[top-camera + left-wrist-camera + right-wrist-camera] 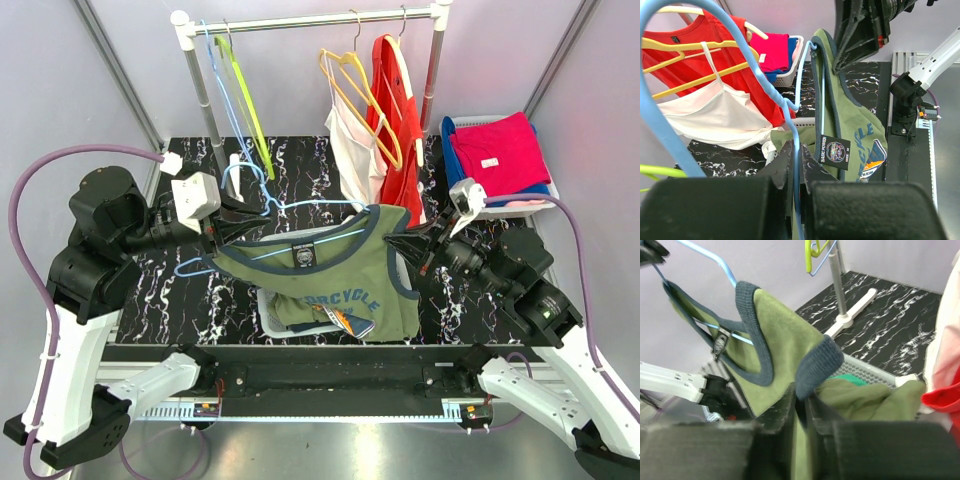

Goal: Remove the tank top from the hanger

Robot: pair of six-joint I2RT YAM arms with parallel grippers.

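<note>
- Left jaws: fully closed on the wire of the blue hanger (765,77), just below its hook. The hanger sits roughly level above the tabletop (170,290).
- Right jaws: closed to a narrow gap and pinching the tank top (330,270) at the shoulder strap nearest my right arm. The navy trim runs down between the fingers.
- Tank top position: it is green with navy edging and hangs on the hanger between my two arms, over the near half of the tabletop. The wire passes through the neck opening, and the label faces the left wrist camera.
- Hem: it drops into a white basket (268,312) at the near edge; I cannot tell how deep.
- Strap above the right jaws: it stands up in a loop, and the far end of the hanger is just beside it.
- Behind: a rack (310,20) carries a yellow hanger (362,85) with a white top (350,150), a red top (402,120) and a green hanger (245,100).
- Far right: a second basket (520,203) holds folded red and blue clothes.
</note>
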